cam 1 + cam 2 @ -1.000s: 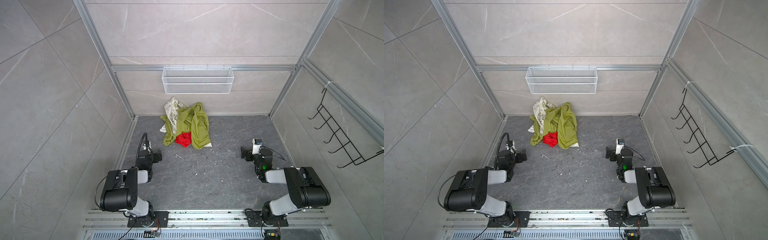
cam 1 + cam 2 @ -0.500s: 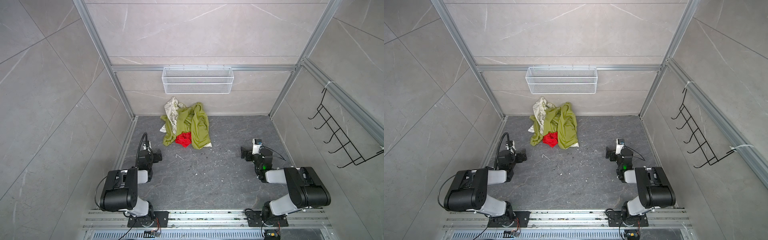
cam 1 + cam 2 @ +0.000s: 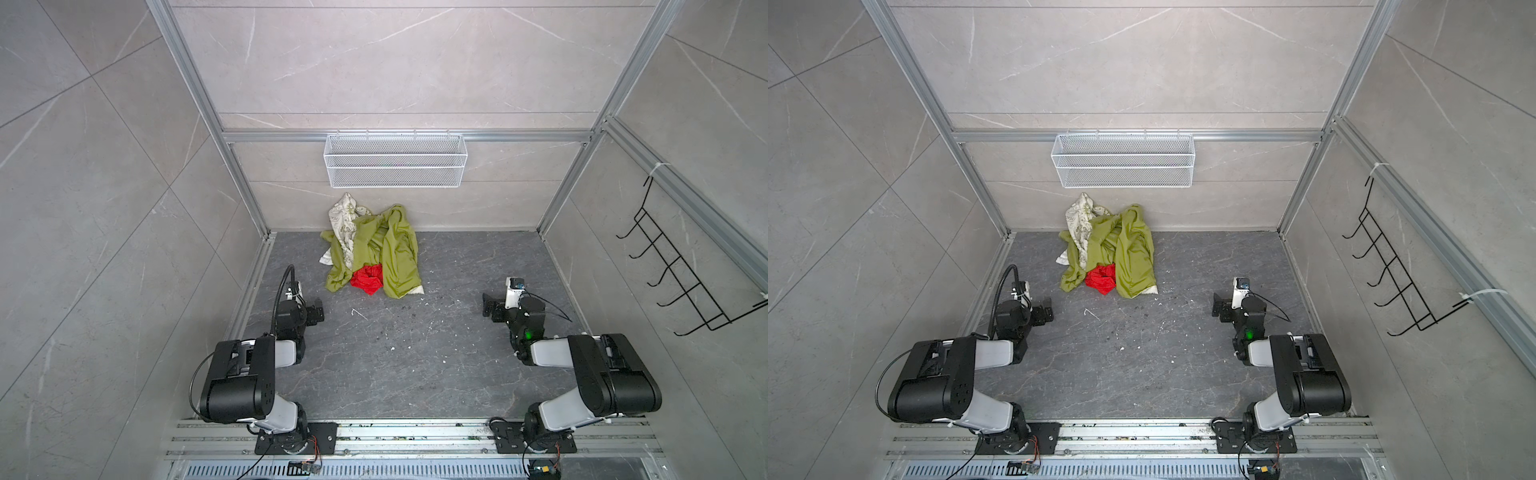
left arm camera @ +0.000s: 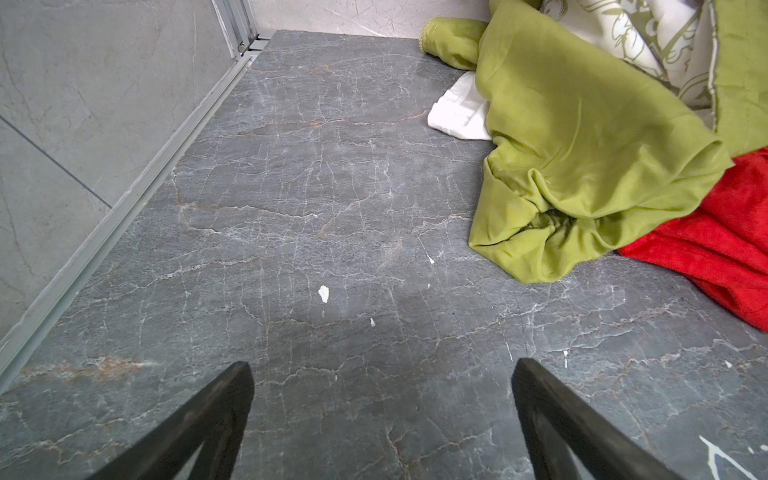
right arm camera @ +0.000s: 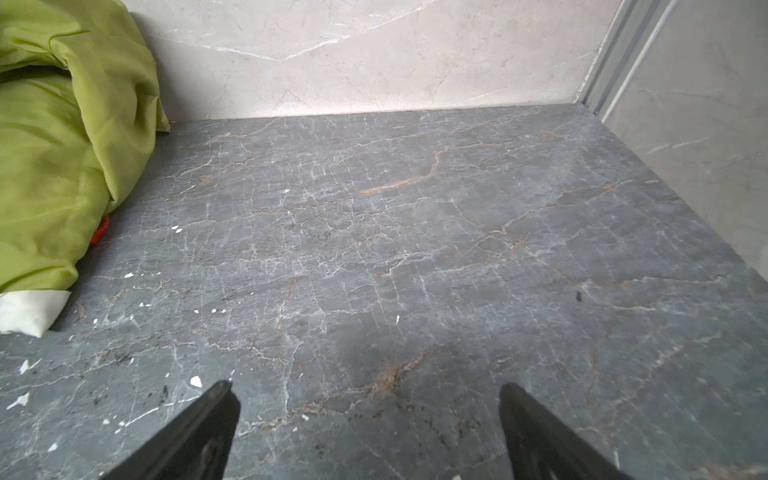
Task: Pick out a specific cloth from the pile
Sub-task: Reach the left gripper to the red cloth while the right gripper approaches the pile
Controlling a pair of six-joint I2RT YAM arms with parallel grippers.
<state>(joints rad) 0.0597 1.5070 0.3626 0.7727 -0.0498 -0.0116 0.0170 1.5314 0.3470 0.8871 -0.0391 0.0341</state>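
The left gripper and right gripper are resting spread wide and empty while the red cloth is lying half under the green cloth at the front of the pile, risking a pinch snagging both.

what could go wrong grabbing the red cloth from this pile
The red cloth lies partly under folds of the olive-green cloth, so pulling it may drag the green one along. Only a small red patch shows, so the open left gripper could easily pinch the green fold beside it instead.
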